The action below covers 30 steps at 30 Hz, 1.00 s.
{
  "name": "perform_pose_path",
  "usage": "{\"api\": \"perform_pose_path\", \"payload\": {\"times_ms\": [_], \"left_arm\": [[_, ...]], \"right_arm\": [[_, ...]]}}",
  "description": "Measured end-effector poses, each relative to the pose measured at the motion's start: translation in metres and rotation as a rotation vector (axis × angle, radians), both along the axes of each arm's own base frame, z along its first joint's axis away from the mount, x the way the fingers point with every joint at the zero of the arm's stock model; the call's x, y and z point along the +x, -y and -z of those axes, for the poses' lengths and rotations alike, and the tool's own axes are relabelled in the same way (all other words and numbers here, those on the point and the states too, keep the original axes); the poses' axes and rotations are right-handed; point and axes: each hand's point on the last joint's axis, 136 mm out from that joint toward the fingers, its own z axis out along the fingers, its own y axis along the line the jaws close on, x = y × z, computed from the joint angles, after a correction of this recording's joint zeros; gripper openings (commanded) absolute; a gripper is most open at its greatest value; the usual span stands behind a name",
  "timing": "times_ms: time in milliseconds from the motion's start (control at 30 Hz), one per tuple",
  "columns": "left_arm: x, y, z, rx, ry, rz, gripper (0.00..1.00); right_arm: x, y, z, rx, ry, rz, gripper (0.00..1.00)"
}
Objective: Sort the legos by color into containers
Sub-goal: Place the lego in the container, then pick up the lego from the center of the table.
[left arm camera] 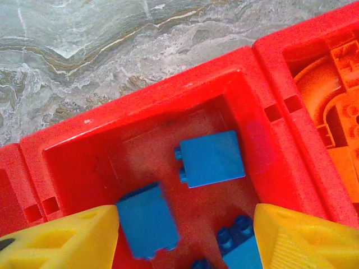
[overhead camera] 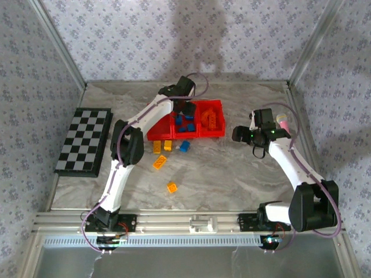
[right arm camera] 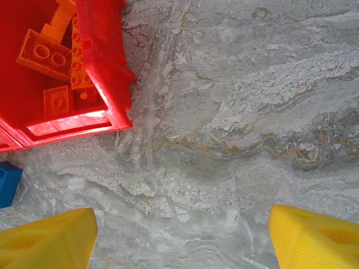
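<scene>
Grey marbled tabletop under red containers, floral-papered walls, aluminium frame

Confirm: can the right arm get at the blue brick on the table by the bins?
Probably yes. The right gripper hangs open over bare table, and the blue brick lies just past the red bin's near corner with nothing between them.

The left arm hides most of the leftmost bin.
</scene>
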Motion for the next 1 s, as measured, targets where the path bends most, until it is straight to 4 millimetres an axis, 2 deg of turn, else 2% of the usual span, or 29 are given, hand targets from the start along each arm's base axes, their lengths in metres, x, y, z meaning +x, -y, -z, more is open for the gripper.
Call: {"api": "perform_pose_path", "payload": {"times_ms": [167, 367, 533, 800, 867, 1000], "left_arm": [[-0.015, -0.008, 0.003, 0.003, -0.02, 0.007, 0.81], [-0.052, -0.026, -0.012, -0.047, -0.021, -0.008, 0.99], [-0.089, -0.027, -0.017, -0.081, -0.014, 0.021, 1.0], [-0.157, 0.012, 0.018, -0.008, -0.077, 0.17, 0.96], [-0.164, 0.013, 0.024, 0.002, -0.09, 0.179, 0.94], [-0.161, 0.008, 0.036, 0.027, -0.106, 0.161, 0.9]], "right_arm": [[0.0, 0.001, 0.001, -0.001, -0.002, 0.003, 0.82], [0.0, 0.002, 0.006, -0.006, -0.016, 0.0, 0.82], [0.002, 0.002, 0.017, -0.01, -0.044, 0.0, 0.82], [0.006, -0.001, 0.026, -0.005, -0.06, -0.005, 0.82], [0.007, -0.001, 0.025, -0.004, -0.056, -0.007, 0.82], [0.007, -0.002, 0.025, -0.002, -0.053, -0.008, 0.82]]}}
